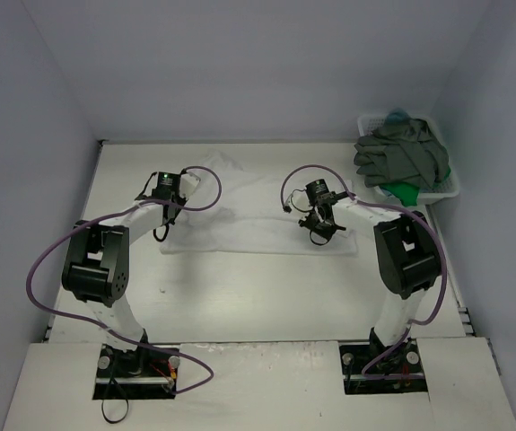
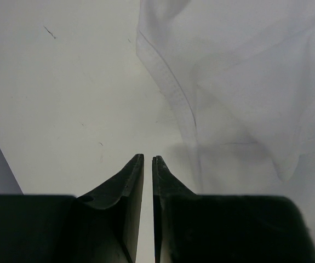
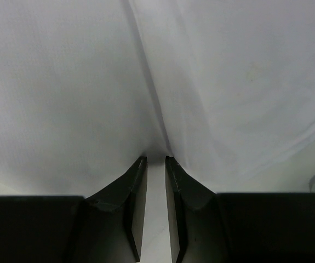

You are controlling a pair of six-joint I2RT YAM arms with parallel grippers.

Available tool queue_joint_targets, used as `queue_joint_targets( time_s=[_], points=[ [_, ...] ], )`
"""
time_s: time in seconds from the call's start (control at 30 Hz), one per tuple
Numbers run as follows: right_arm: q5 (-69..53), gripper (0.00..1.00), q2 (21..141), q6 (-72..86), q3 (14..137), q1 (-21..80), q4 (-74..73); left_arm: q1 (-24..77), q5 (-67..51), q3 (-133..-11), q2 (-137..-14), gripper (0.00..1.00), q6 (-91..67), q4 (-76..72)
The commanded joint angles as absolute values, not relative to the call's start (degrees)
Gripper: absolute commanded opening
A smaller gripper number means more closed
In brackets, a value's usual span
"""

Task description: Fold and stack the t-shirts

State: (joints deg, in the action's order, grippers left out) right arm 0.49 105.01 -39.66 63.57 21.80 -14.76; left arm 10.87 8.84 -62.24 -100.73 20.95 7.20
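The white t-shirt point(image 1: 249, 215) lies spread on the tabletop point(image 1: 266, 296), its long axis running from 9 o'clock to 3 o'clock in the overhead view, with one looser part reaching toward 12 o'clock. The other t-shirts are heaped in the white lattice basket point(image 1: 453, 189) at the tabletop's 2 o'clock corner: dark grey point(image 1: 401, 153) on top, bright green point(image 1: 406, 191) showing beneath it, and a bit of teal-blue point(image 1: 399, 115) at the back. The right end effector point(image 3: 155, 158) is down on the cloth near the shirt's 3 o'clock end. Creases run into its fingertips, so it appears to be clenched on a pinch of the white fabric. The left end effector point(image 2: 148, 158) sits at the shirt's 9 o'clock end, its jaws drawn nearly together with nothing seen between them. In its own camera it is over bare tabletop, and the stitched hem point(image 2: 173, 93) runs off toward 11 o'clock just beside the fingertips. The coming move probably depends on that gap: the left arm is nearer this edge and would have to shift toward 1 o'clock and part its jaws before it could take the hem and fold along the long axis. No brand, label or writing can be read.
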Motion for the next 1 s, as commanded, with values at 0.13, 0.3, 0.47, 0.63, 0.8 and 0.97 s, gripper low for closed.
queue_joint_targets(
  time_s=[0.13,0.3,0.47,0.63,0.8,0.97],
  points=[
    [5.71,0.20,107.93,-39.99,64.25,21.10,-10.20,10.81,8.70,-65.74,-100.72,0.08,20.92,6.15],
    [7.46,0.24,108.89,-39.38,64.25,20.66,-7.65,10.81,8.61,-65.65,-101.51,0.08,20.92,5.98],
    [8.70,0.27,110.04,-38.67,65.04,19.52,-5.54,10.81,8.53,-65.65,-102.04,0.08,21.01,5.71],
    [9.76,0.26,111.44,-37.71,66.27,18.55,-3.43,10.90,8.44,-65.74,-102.39,0.08,20.92,5.63],
    [9.67,0.26,110.83,-37.18,66.71,18.54,-3.34,10.81,8.35,-65.57,-102.30,0.08,21.09,5.45],
    [9.32,0.25,109.16,-36.39,67.94,18.46,-3.43,10.90,8.17,-65.48,-102.30,0.08,20.74,5.54]
  ],
)
